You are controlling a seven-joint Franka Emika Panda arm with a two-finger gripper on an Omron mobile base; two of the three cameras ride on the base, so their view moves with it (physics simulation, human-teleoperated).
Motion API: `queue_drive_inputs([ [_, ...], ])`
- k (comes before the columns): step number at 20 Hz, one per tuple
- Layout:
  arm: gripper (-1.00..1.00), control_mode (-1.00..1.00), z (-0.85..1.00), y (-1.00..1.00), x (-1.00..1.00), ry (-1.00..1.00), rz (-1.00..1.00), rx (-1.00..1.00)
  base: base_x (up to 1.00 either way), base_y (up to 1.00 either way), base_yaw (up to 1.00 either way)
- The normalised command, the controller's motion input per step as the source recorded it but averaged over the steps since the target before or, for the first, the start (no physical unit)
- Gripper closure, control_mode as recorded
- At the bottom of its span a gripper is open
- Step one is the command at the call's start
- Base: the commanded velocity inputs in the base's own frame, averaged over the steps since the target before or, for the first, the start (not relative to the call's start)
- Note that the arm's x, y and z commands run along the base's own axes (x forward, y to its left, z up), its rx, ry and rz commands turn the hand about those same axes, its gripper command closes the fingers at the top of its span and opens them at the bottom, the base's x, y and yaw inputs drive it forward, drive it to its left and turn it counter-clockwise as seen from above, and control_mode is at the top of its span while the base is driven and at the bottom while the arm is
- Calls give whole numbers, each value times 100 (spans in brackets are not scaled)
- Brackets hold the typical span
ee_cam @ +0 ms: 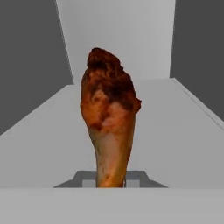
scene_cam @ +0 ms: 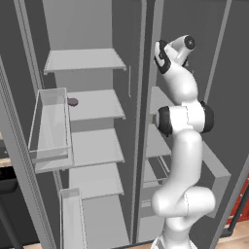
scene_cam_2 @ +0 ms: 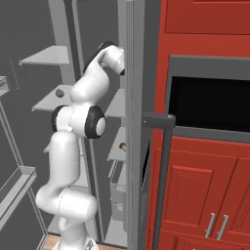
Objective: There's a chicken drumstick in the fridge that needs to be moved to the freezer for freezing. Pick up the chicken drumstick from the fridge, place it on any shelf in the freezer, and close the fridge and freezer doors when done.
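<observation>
The pincer (ee_cam: 111, 181) is clamped on the chicken drumstick (ee_cam: 109, 127), gripping its thin bone end while the meaty end points away along the hand, out over a pale grey shelf (ee_cam: 175, 140) that runs toward a back wall. In the base views the arm (scene_cam: 182, 116) reaches high into the right-hand compartment (scene_cam: 160, 104) of the open unit, while the left compartment (scene_cam: 92, 104) holds a small dark item (scene_cam: 72, 102) near the left edge of its second shelf. Judging from this, the step in hand is carrying the drumstick clear of one compartment toward the other; which side is the freezer I cannot tell. To do it well, the hand should draw back along the shelf's middle line, keeping the meat off the side walls and above the shelf's front edge. The grip is on a narrow tapering end, so a slow, level move would guard against the heavy end swinging or slipping out.
</observation>
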Motion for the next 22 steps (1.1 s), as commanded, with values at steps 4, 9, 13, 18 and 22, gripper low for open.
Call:
queue_drive_inputs([
  [4,100,-100,-58,0,0,0,0,0,0,0,0],
  [9,-100,-100,-45,0,-2,-1,0,0,0,0,0],
  [13,-100,-100,-21,0,-16,0,0,0,0,0,0],
  [18,-100,-100,-22,0,-25,0,0,0,0,0,0],
  [22,-100,-100,-5,2,-70,0,0,0,0,0,0],
])
